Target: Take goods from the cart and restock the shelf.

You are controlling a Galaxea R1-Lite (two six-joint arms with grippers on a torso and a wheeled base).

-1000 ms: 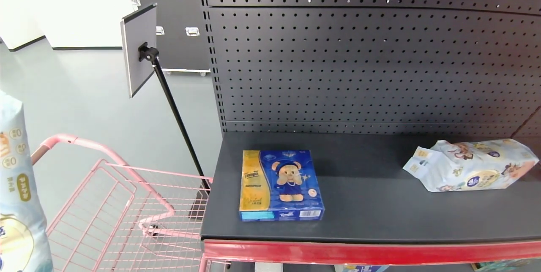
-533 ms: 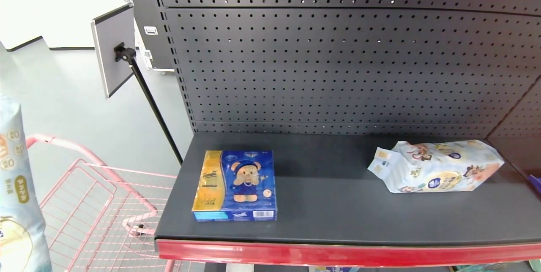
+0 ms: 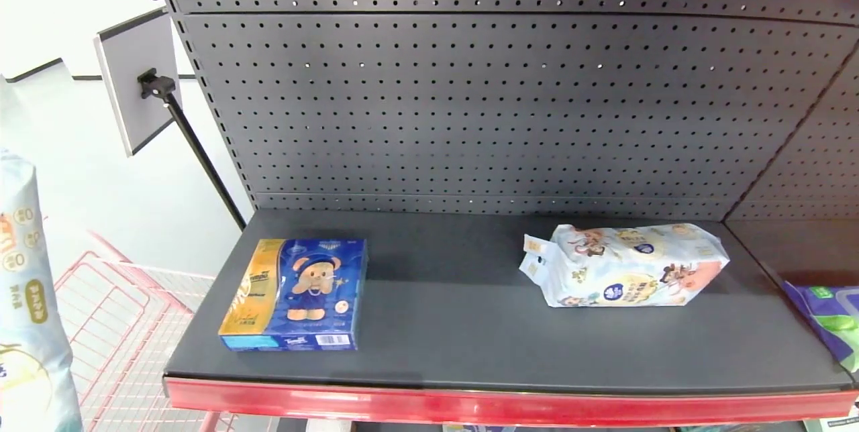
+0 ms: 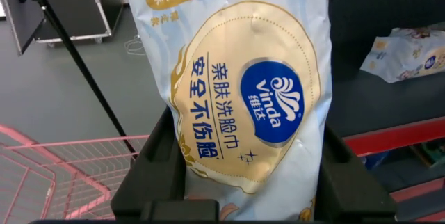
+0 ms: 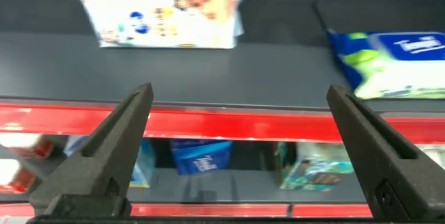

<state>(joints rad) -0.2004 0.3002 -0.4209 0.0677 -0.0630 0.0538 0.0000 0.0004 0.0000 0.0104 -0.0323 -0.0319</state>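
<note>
Left tool [image 4: 247,123] holds a tissue pack [image 4: 250,57]: its two dark fingers [image 4: 149,172] press the pack's sides, and the pale blue pack with its gold oval label stands up lengthwise out of them. In the head view the tissue pack [image 3: 27,298] is upright at the far left, well left of the shelf [image 3: 470,325], with the pink wire cart [image 3: 114,311] showing just beside and below it.

Right tool [image 5: 240,92] is spread wide with nothing between its fingers [image 5: 104,161]. It faces the front of the shelf, about level with the red strip [image 5: 229,123] along the shelf's edge, and goods on a lower shelf [image 5: 201,161] show beneath that strip.

On the dark shelf lie two goods, well apart. A flat blue and gold box [image 3: 295,294] with a bear picture lies near the left end, close to the front edge. A soft printed pack [image 3: 624,264] lies on its side toward the right, nearer the middle of the shelf's depth. The bare stretch between them is the widest on the shelf. On the next bay to the right, a blue and green pack [image 3: 829,314] lies at the edge of the head view.

Behind the shelf rises a black pegboard [image 3: 470,103]. To its left a grey sign [image 3: 131,80] sits tilted on a thin black stand [image 3: 201,157], which reaches down behind the shelf's left corner.
</note>
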